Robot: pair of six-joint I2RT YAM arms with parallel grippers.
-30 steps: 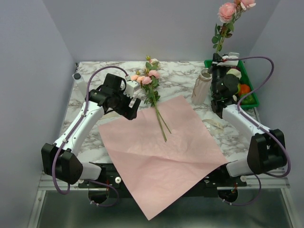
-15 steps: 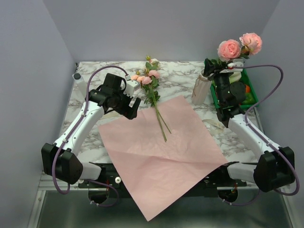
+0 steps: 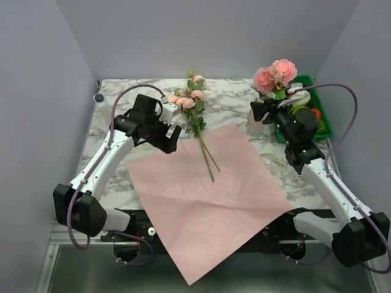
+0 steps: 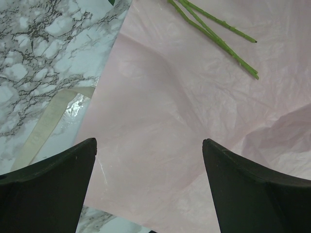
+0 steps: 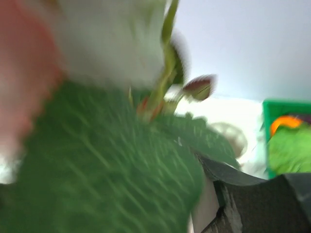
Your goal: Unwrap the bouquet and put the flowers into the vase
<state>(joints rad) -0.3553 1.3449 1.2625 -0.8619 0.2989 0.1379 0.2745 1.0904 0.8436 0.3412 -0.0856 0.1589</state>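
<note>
The lilac-pink paper lies spread flat on the marble table, no longer a wrapped bouquet. Several small pink flowers lie at its far edge, their green stems across the sheet. My left gripper hovers open over the paper's left edge, holding nothing. Two large pink roses stand over the vase, which my right gripper mostly hides. Blurred leaves fill the right wrist view, and only one dark finger shows there.
A green tray of plastic vegetables sits behind the right arm at the table's far right. A cream ribbon lies on the marble beside the paper. A small clear tube stands in the far left corner. The paper overhangs the near table edge.
The right arm has come down and leftward, lowering the two roses from high in the air to the vase. The left arm has not moved.
</note>
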